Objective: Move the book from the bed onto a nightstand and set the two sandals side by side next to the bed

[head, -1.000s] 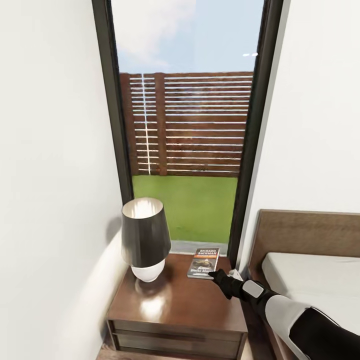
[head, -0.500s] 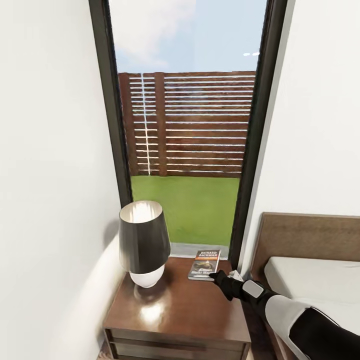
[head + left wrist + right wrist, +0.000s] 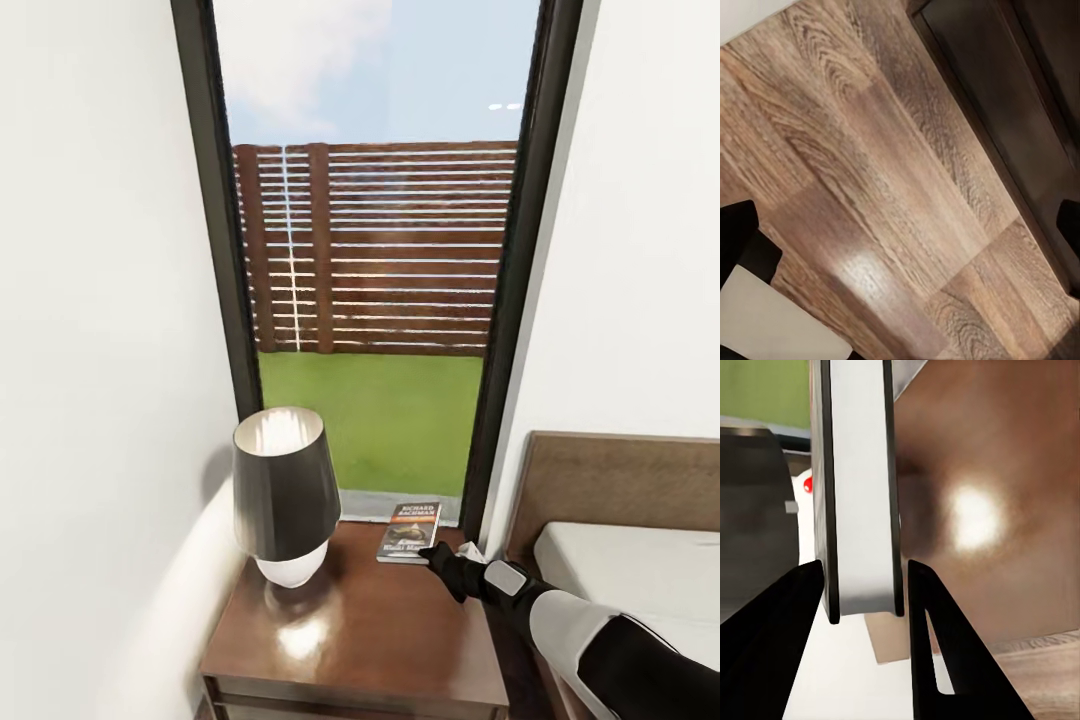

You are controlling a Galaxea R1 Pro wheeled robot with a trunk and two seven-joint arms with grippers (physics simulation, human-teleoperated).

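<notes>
The right gripper (image 3: 432,551) reaches over the nightstand (image 3: 350,640) at its back right corner, its black fingers (image 3: 945,660) parted to either side of the book (image 3: 410,531). In the right wrist view the book's white page edge (image 3: 859,495) stands between the two fingers; whether they touch it I cannot tell. The book is at the nightstand's back edge, near the window (image 3: 370,250), its dark cover with white lettering and an orange band facing up. A lamp (image 3: 280,495) with a dark shade stands at the back left corner. The bed (image 3: 630,560) lies just right of the nightstand. The left wrist view shows plank floor (image 3: 870,172); the left gripper's state cannot be told.
</notes>
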